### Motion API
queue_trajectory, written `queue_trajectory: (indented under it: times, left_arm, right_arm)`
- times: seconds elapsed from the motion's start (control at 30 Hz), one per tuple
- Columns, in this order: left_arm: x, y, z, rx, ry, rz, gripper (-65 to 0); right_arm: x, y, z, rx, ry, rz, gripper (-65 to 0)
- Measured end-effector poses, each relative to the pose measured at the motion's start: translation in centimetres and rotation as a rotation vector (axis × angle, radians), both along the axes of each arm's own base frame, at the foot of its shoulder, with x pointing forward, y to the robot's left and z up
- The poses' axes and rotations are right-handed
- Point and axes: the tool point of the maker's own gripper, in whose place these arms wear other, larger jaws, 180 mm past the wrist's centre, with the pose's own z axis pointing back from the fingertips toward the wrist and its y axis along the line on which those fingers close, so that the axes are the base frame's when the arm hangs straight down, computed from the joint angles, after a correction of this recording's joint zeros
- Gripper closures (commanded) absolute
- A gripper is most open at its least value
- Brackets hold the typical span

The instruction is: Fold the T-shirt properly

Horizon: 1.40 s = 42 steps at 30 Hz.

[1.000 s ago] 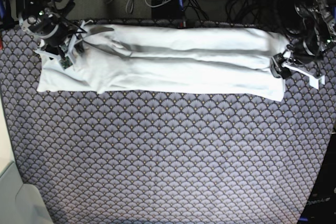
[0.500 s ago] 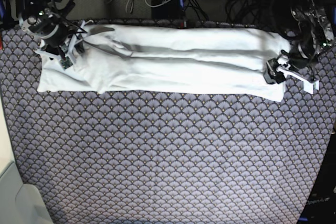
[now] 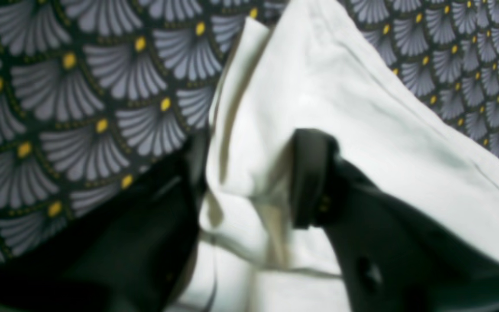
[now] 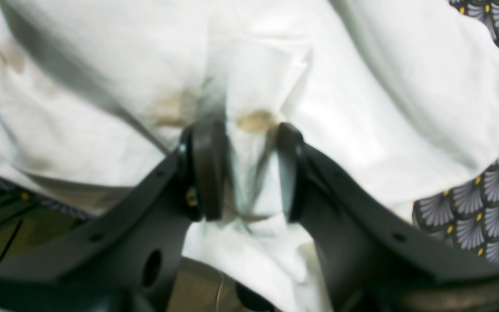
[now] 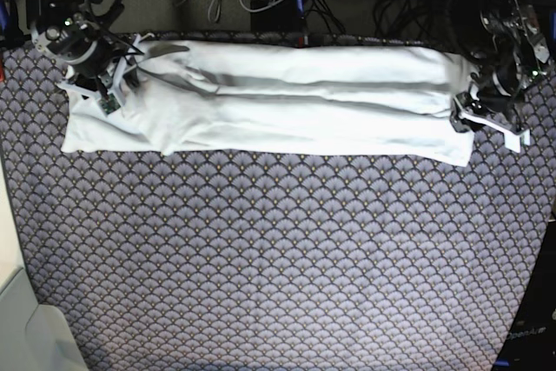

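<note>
- The purple-grey scallop-patterned cloth point(image 5: 278, 258) is seen covering the counter across nearly the whole base view.
- The T-shirt point(image 5: 287, 102) is laid as a long horizontal band across the upper part of the frame, already narrowed into lengthwise folds.
- The left end effector point(image 5: 466, 115), at the upper right, has been drawn in from a wide opening within the last second; in the left wrist view its jaws are seen closing around a raised ridge of the shirt's end. A fresh grasp is judged not yet made, so the crosswise fold can't be started yet.
- The right end effector point(image 5: 97, 76), at the upper left, is unchanged, pinching a fold of the shirt between its pads point(image 4: 208, 169).
</note>
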Motion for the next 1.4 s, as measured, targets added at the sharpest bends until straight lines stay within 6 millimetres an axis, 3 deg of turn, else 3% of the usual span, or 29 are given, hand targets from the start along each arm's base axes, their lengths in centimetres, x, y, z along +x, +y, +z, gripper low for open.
queue_trajectory:
  times: [0.2,0.47,0.7,0.8,0.87,1.0,1.13,1.27,1.4]
  left_arm:
    - [-0.3,-0.5,-0.2,-0.023,0.022,-0.014,0.0]
    - [-0.6,-1.3,1.4,0.031,0.039,-0.056,-0.4]
    - [1.5,-4.1,8.0,0.093,-0.111,-0.147,-0.4]
    - [1.2,-5.8,8.9,0.137,-0.094,-0.219,-0.4]
    - [1.5,-7.4,9.5,0.168,-0.100,-0.280,-0.4]
    - [1.7,-14.8,9.8,0.060,-0.142,-0.394,-0.4]
    - [1.1,-19.8,8.8,-0.038,-0.100,-0.412,-0.4]
    - [0.7,-25.8,9.5,-0.151,-0.102,-0.485,-0.4]
    - [1.2,-29.0,9.2,-0.208,-0.071,-0.488,-0.4]
  right_arm:
    - [0.0,0.0,0.0,0.000,0.000,0.000,-22.3]
    - [0.0,0.0,0.0,0.000,0.001,-0.001,-22.3]
    - [0.0,0.0,0.0,-0.002,0.003,-0.001,-22.3]
    - [0.0,0.0,0.0,-0.002,0.003,-0.001,-22.2]
    - [0.0,-0.1,0.0,-0.002,0.002,-0.001,-22.2]
    - [0.0,-0.1,0.0,-0.004,0.005,-0.001,-22.2]
    - [0.0,-0.1,0.0,-0.002,0.002,0.002,-22.2]
    - [0.0,-0.2,0.0,-0.006,0.005,0.001,-22.2]
    - [0.0,-0.1,0.0,-0.006,0.003,0.003,-22.2]
